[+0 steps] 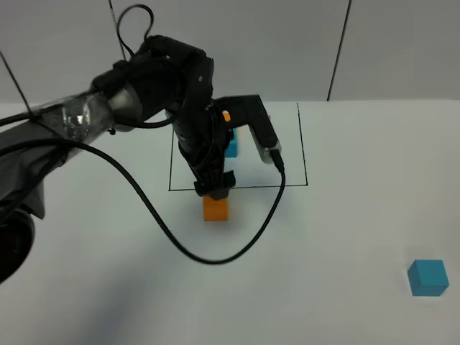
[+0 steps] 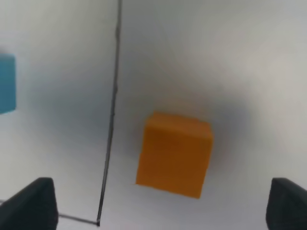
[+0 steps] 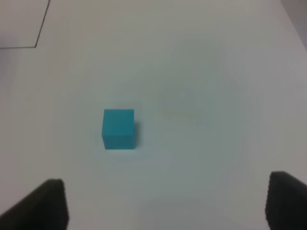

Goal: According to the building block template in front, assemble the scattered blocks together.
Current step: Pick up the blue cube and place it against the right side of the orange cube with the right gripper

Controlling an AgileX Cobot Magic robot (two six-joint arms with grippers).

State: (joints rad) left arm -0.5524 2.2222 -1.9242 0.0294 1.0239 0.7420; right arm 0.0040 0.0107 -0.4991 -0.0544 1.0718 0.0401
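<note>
Left gripper [image 1: 213, 187]: it is held low over the orange block [image 1: 215, 208], near the middle of the table [image 1: 323, 237]. Its 2 fingers [image 2: 33, 205] are spread wide, and the block is seen between them, touched by neither.

Orange block: it is set flat on the white table, just outside the near line of the black frame [image 1: 305, 144]. In the left wrist view it is seen slightly turned against that line.

Right gripper [image 3: 165, 206]: in the right wrist view its 2 fingers [image 3: 288, 201] are parted widely and nothing is held. The teal block [image 3: 118, 128] is seen ahead of them, apart from both.

Teal block: it is placed alone at the near right of the table, well apart from the orange block and from the frame.

Template [image 1: 230, 144]: it is found inside the black frame and is largely covered by the left arm. Only 1 teal face and a small patch of orange are shown, so whether the 2 cubes touch cannot be told.

Cable [image 1: 165, 230]: a black cable is looped from the left arm down over the table and back up to the wrist.
</note>
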